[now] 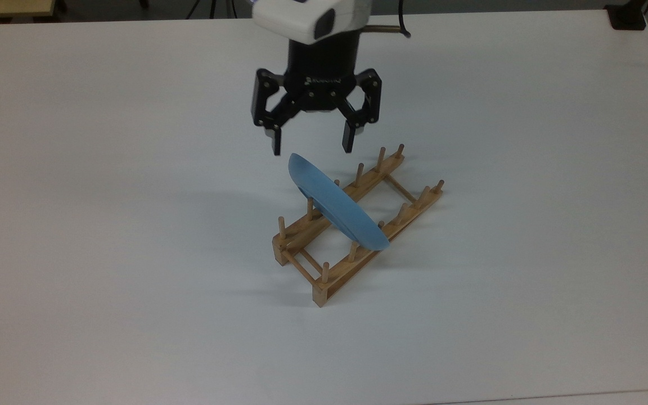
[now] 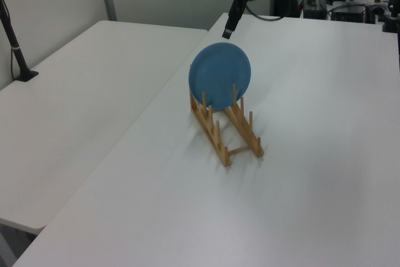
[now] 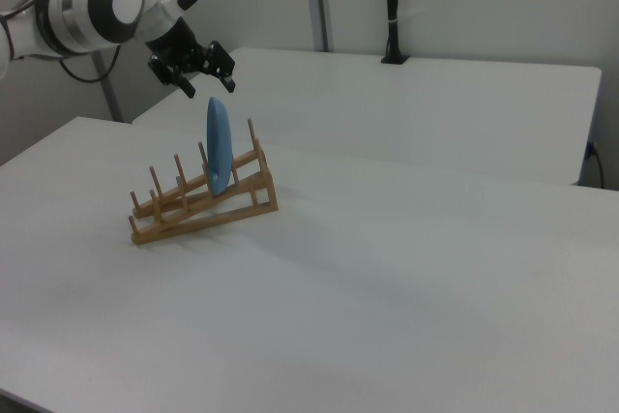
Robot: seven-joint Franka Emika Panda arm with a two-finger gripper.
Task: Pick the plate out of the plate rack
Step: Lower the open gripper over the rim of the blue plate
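Round glossy plate (image 1: 335, 203): uniform light blue, no pattern. Slatted wooden plate rack (image 1: 352, 225): pale tan, natural grain. Two-finger gripper (image 1: 311, 147): black, on a white arm housing. Flat table top (image 1: 104, 225): plain white.
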